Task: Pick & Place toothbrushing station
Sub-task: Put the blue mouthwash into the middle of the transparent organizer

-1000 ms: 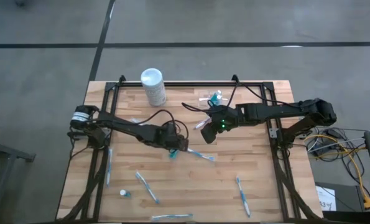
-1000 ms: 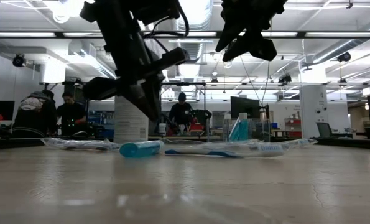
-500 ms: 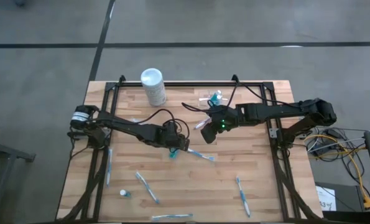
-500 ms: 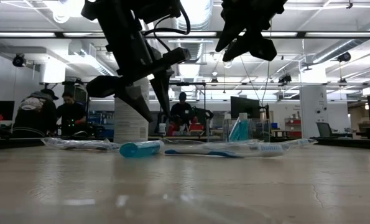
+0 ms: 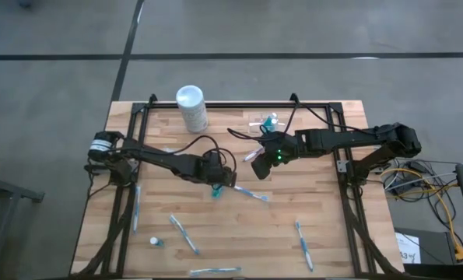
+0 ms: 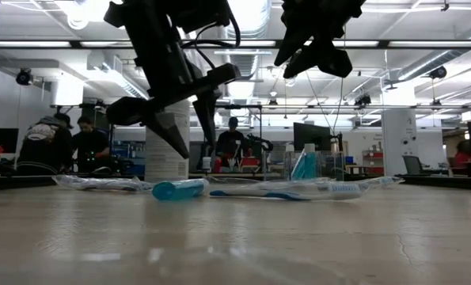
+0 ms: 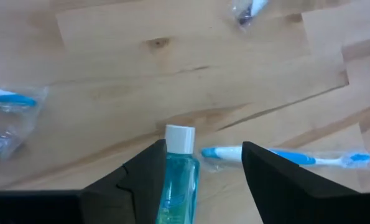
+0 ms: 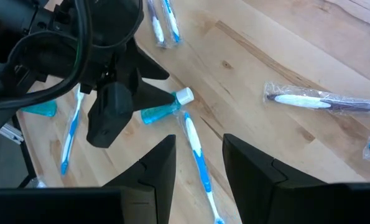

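The toothbrushing station (image 5: 267, 123), a small clear holder with something teal in it, stands on the wood near the far edge and also shows in the low view (image 6: 305, 165). My left gripper (image 5: 219, 182) (image 6: 195, 146) hovers open just above a small teal bottle with a white cap (image 7: 178, 169) (image 6: 180, 190), which lies on its side on the table. The bottle lies under the gap, close to one finger, untouched. My right gripper (image 5: 256, 165) (image 8: 200, 155) hangs open higher up near the middle, nothing between its fingers.
A blue-and-white toothbrush (image 5: 250, 193) lies just right of the bottle. A wrapped brush (image 8: 315, 99) lies under the right arm. Several more brushes (image 5: 184, 233) (image 5: 303, 245) lie toward the near edge. A tall white cylinder (image 5: 192, 107) stands at the far left.
My left gripper has opened its fingers above the teal bottle. The bottle has stayed lying where it was on the table.
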